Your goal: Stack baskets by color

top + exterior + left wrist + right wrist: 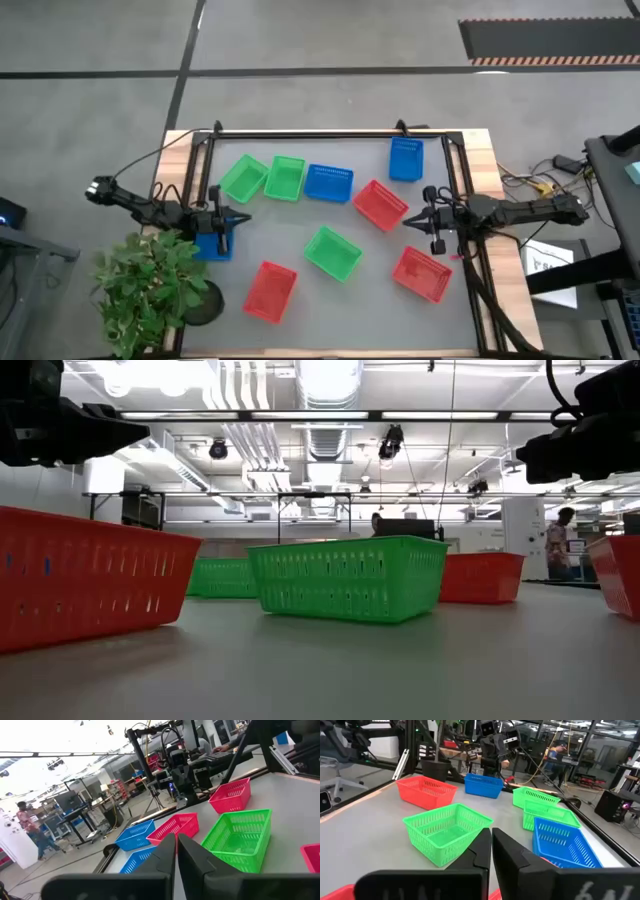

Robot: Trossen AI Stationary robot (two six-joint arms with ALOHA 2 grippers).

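On the grey worktop (330,300) nine baskets lay scattered singly, none nested: three green (333,252), three red (270,291) and three blue (328,182). The left tool (243,220) hung by the left edge over one blue basket (212,244), fingers together and empty; the right tool (410,222) hovered between two red baskets, likewise closed on nothing. A good first step would probably be opening wide, gripping one rim and lowering squarely into its colour-mate. A potted plant (150,285) hid the worktop's near-left corner.

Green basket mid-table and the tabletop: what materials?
Green basket: looks like moulded plastic, glossy, with thin slotted lattice walls and uniform bright colour. Tabletop: smooth matte grey sheet, maybe laminate or a mat; pale wood-like edging shows at the sides.
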